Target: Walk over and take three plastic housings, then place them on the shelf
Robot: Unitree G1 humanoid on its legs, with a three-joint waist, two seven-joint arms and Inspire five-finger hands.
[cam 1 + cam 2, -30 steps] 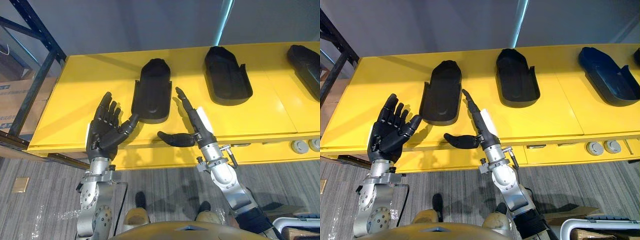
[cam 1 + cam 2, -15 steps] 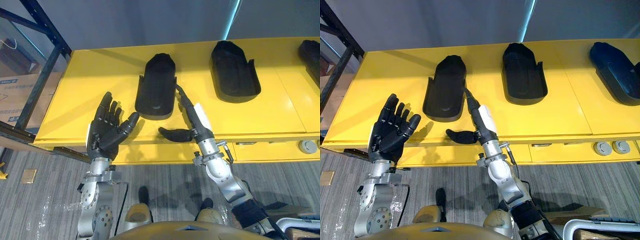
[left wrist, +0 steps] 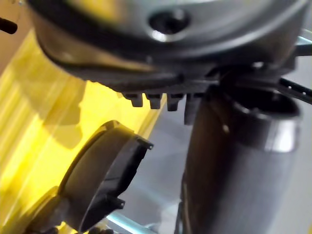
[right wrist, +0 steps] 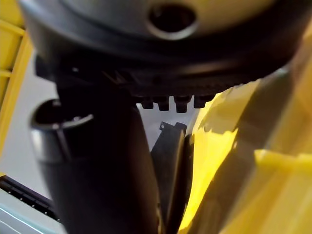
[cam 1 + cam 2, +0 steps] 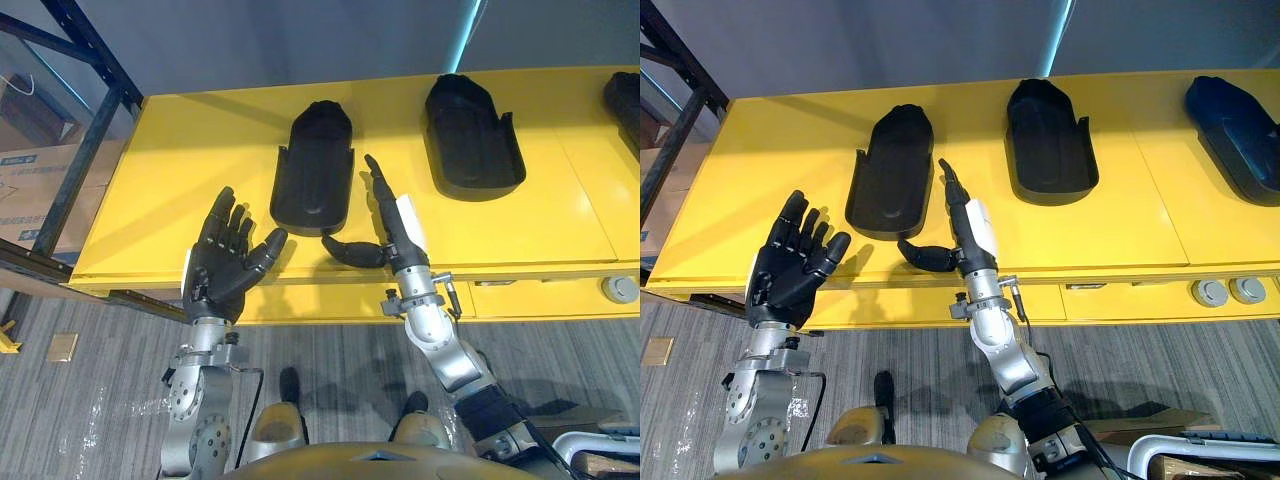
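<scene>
Plastic housing [image 5: 313,185] ungrasped on tabletop [image 5: 170,190]; L robot hand [image 5: 225,265] at its 8 o'clock, R robot hand [image 5: 392,228] at 4, both wide. Reach step; next grip its sides.

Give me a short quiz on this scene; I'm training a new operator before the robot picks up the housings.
1. True or false: the left hand and the right hand are both open and hold nothing.
2. How many dark plastic housings show on the yellow table in the right eye view? A) one B) three C) five
3. Fill in: the right hand stands closest to the ____ housing of the row.
Key: 1 true; 2 B; 3 leftmost.
</scene>
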